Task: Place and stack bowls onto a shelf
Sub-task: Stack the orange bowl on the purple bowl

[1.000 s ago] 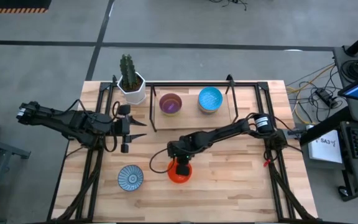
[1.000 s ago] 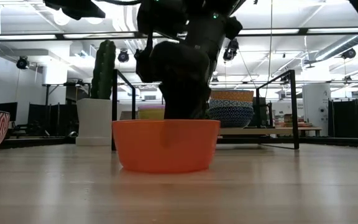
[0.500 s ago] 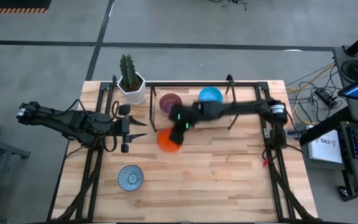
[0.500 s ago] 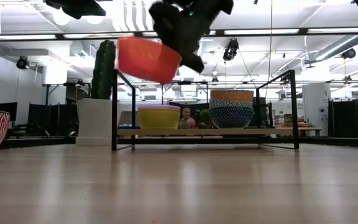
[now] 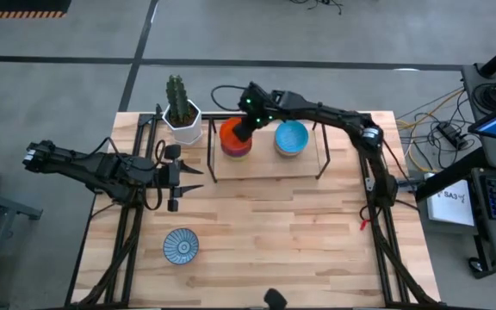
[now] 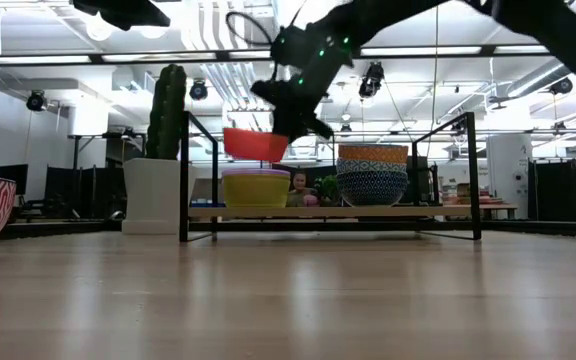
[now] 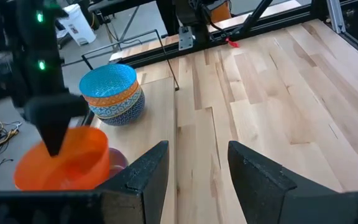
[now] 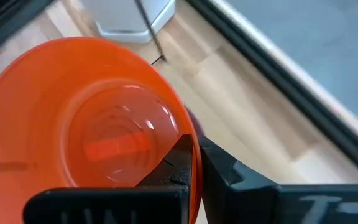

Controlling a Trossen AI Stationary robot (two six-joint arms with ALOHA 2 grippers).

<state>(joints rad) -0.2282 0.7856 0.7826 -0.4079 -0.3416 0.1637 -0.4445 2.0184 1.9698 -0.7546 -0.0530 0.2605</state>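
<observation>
My right gripper [image 5: 244, 129] is shut on the orange-red bowl [image 5: 232, 138], which hangs just above the yellow-and-purple stack [image 6: 255, 188] at the left end of the shelf [image 6: 328, 211]. A second stack of bowls, plain blue on top [image 5: 291, 138], stands on the shelf's board to the right. The blue-patterned white bowl [image 5: 180, 245] sits on the table near the front left. My left gripper [image 5: 192, 179] waits open at the table's left, clear of everything. My right gripper pinches the orange-red bowl's rim [image 8: 189, 127], one finger [image 8: 173, 163] inside the bowl and the other [image 8: 225, 171] outside. The fingers slant down from the far right. The bowl is lifted clear, mouth up and nearly level, over the stack.
A white pot with a cactus [image 5: 181, 116] stands at the shelf's left end. The shelf's black frame posts [image 6: 184, 175] rise beside the stacks. Bare tabletop [image 5: 291, 232] stretches in front of the shelf.
My right gripper has lifted the orange-red bowl off the table's middle and carried it up and toward the far edge, turning as it went, until it hangs over the shelf's left stack. The bowl tipped on the way and now sits nearly level.
</observation>
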